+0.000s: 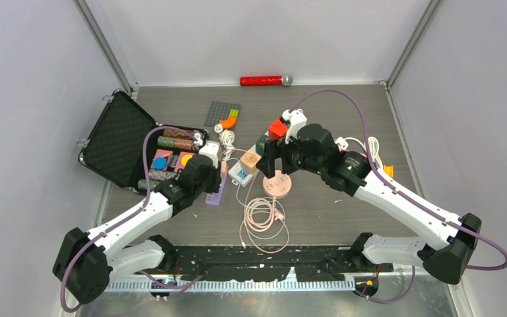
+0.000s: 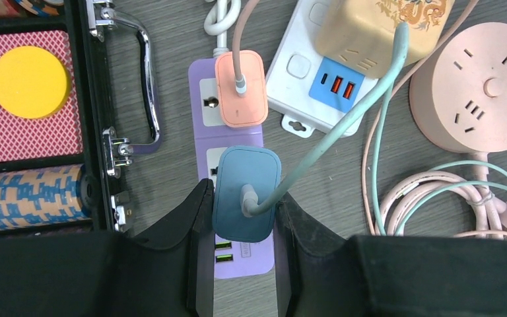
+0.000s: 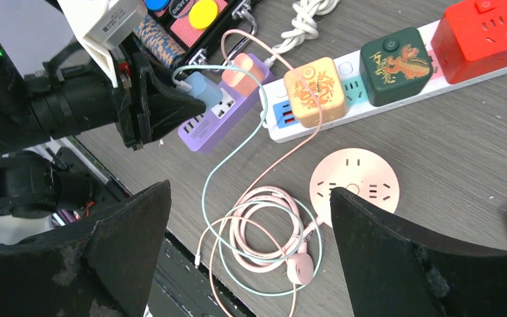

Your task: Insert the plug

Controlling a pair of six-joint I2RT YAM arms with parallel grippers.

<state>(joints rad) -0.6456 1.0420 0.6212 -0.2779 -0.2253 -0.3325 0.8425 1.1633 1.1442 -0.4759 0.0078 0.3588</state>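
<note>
Left end effector (image 1: 212, 179) low over purple power strip (image 1: 216, 195), beside open black case (image 1: 115, 142). Right end effector (image 1: 272, 164) above round pink socket (image 1: 278, 187). Pink cable (image 1: 264, 218) coiled on worktop (image 1: 343, 211).

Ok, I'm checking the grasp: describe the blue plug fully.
The blue plug is a rounded, matte plastic-looking block. A pale teal cable leaves its upper face. It sits over a socket of the purple power strip, beside a pink plug, held between the fingers of the left gripper. How deeply it is seated cannot be told.
</note>
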